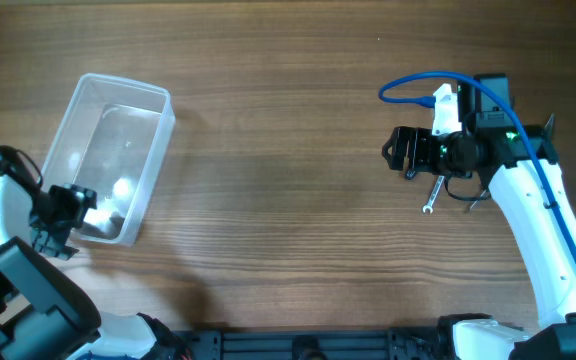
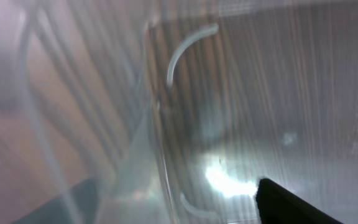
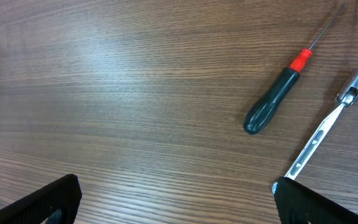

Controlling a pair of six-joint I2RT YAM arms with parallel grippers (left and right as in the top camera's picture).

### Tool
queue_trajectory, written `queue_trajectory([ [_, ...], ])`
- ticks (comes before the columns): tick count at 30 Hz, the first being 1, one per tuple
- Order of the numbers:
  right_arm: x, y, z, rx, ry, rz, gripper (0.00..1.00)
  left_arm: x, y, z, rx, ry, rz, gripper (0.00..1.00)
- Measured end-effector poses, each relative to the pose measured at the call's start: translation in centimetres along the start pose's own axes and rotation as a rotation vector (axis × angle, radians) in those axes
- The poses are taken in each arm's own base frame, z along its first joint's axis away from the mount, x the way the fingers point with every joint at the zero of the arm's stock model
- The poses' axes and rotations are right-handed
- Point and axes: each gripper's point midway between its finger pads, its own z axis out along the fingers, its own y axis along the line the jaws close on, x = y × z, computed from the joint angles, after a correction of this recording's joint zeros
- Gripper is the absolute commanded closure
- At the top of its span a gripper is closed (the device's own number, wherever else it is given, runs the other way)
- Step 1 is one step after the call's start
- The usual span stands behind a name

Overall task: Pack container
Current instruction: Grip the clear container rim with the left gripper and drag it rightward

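Note:
The clear plastic container [image 1: 108,140] stands at the left of the table and looks empty. My left gripper [image 1: 63,210] is at its near end, open, with the container's wall between its fingers. The left wrist view is filled with blurred container wall [image 2: 241,93], one dark finger shows at the bottom right, and the gripper [image 2: 179,202] straddles the wall. My right gripper [image 1: 406,150] is open and empty over bare wood. In the right wrist view the gripper [image 3: 176,199] is below a green-handled screwdriver [image 3: 272,106] and a silver wrench [image 3: 325,134].
The wrench [image 1: 433,195] lies just below my right wrist in the overhead view, and the screwdriver is mostly hidden under the arm. A blue cable [image 1: 408,88] loops off the right arm. Bare wooden tabletop [image 1: 278,170] lies between the container and the tools.

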Motion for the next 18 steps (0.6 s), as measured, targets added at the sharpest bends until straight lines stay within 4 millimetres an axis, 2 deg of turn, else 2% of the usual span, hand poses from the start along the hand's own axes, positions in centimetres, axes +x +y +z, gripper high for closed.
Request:
queue_trajectory([
  [5,0.19,-0.03,0.0,0.001,0.008,0.002,0.01,0.41,-1.01,0.63,0.001,-0.025,0.051,0.36],
  [13,0.29,-0.05,0.01,0.002,0.012,0.003,0.01,0.37,-1.1,0.7,0.003,-0.029,0.053,0.5],
  [18,0.31,-0.06,0.01,0.002,0.013,0.003,0.01,0.03,-1.29,0.64,0.012,-0.047,0.054,0.52],
])
